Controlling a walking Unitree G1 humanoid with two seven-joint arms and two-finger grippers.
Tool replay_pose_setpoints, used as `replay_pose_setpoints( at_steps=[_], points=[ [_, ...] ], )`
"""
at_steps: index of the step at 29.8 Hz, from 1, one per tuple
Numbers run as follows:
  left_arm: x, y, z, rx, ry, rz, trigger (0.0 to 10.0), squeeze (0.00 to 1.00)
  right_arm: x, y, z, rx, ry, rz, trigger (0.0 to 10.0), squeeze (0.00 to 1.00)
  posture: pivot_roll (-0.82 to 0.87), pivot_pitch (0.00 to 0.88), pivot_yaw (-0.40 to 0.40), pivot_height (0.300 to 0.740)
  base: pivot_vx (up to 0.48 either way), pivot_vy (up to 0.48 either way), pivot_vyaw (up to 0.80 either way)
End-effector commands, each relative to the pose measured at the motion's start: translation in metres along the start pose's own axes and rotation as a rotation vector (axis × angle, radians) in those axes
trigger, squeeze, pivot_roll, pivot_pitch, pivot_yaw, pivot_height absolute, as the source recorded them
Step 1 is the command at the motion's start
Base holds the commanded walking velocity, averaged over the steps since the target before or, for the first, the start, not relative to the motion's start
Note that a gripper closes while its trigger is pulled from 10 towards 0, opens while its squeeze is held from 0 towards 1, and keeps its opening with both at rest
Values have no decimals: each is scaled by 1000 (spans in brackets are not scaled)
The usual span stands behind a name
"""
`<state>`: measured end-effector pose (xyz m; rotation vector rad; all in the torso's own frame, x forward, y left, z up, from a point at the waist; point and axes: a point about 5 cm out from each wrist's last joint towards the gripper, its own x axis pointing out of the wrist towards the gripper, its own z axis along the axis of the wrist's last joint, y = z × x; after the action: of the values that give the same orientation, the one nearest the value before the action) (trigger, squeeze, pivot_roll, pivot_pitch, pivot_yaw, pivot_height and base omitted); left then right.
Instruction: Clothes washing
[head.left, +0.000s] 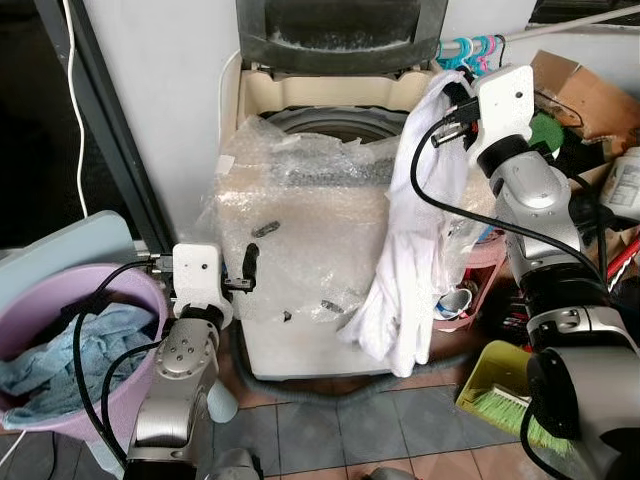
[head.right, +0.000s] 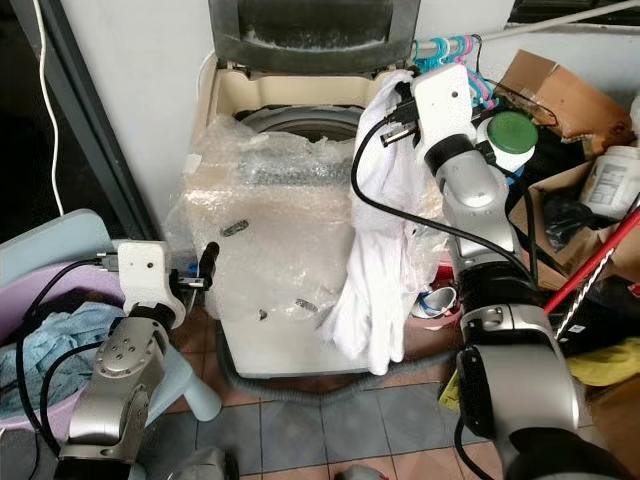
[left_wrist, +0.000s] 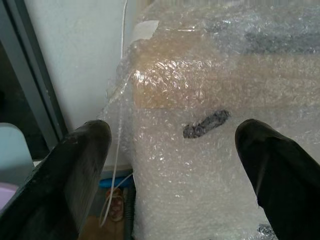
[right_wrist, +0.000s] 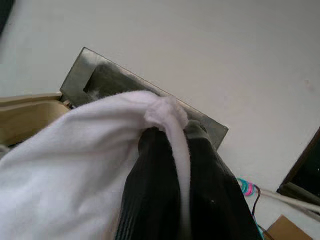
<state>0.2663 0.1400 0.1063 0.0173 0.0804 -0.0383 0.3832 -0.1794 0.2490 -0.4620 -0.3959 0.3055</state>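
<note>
The white garment (head.left: 415, 240) hangs long and vertical down the washer's (head.left: 300, 300) front corner — my right gripper (right_wrist: 172, 165), clamped on its top, holds it just beside the drum opening (head.left: 335, 122). Left gripper (left_wrist: 172, 145) idles, spread apart.

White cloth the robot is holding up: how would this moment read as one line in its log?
step: loading washer | right gripper: shut on white garment, raised beside open washing machine | left gripper: open, empty, facing bubble wrap

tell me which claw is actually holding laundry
The right claw, raised by the washer's open tub, grips the white garment. The left claw is open and empty.
</note>
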Motion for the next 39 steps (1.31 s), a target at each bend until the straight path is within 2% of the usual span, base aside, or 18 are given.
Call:
replay_pose_setpoints(
  at_steps=[1,5,14,16,20,22,23,24,25,26,27,30,33,34,35,36,37,39],
  points=[
    [2,1,0,7,1,5,10000,0,15,0,38,-95,-151,68,10000,0,-31,0,-4,740,315,0,675],
    [3,0,-1,5,2,10,10000,0,26,3,60,-127,-214,168,10000,0,-30,0,-12,740,312,0,664],
    [2,-2,-3,-2,7,18,10000,0,39,-14,79,-118,-238,161,10000,0,-27,0,-19,740,312,0,642],
    [2,-1,-4,-2,10,19,10000,0,43,-27,81,-129,-211,106,10000,0,-27,0,-19,740,315,0,503],
    [3,-1,-6,12,28,17,10000,0,49,-63,85,-215,-95,-78,10000,0,-34,0,-13,740,292,0,0],
    [3,-1,-7,13,30,18,10000,0,49,-68,87,-225,-86,-94,10000,0,-34,0,-13,740,277,0,0],
    [4,-2,-7,13,34,17,10000,0,50,-78,96,-255,-86,-145,10000,0,-39,0,-12,740,0,0,0],
    [5,-4,-8,13,39,14,10000,0,49,-106,121,-276,-114,-296,10000,0,-45,0,-16,740,0,0,0],
    [6,-5,-8,14,40,10,10000,0,46,-122,137,-269,-139,-393,10000,0,-45,0,-16,740,0,0,0],
    [6,-5,-8,14,40,10,10000,0,46,-122,137,-269,-139,-393,10000,0,-45,0,-16,740,0,0,0],
    [5,-6,-7,5,24,15,10000,0,43,-132,149,-284,-181,-448,10000,0,-38,0,-26,740,0,0,0],
    [4,-7,-7,3,24,23,10000,0,40,-135,153,-324,-209,-469,10000,0,-37,0,-30,740,0,0,0],
    [3,-7,-7,-2,28,32,10000,0,41,-128,141,-327,-181,-442,10000,0,-32,0,-37,740,0,0,0],
    [2,-6,-8,-9,33,38,10000,0,44,-98,85,-312,-1,-296,10000,0,-28,0,-38,740,0,0,0],
    [2,-6,-8,-9,33,38,10000,0,44,-98,85,-312,-1,-296,10000,0,-28,0,-38,740,0,0,0],
    [1,-6,-8,-10,36,39,10000,0,38,-74,42,-274,152,-191,10000,0,-28,0,-37,740,0,0,0],
    [1,-6,-8,-10,36,39,10000,0,38,-74,42,-274,152,-191,10000,0,-28,0,-37,740,0,0,0],
    [0,-6,-8,-7,37,36,10000,0,28,-51,3,-168,289,-110,10000,0,-25,0,-32,740,0,0,0]
  ],
)
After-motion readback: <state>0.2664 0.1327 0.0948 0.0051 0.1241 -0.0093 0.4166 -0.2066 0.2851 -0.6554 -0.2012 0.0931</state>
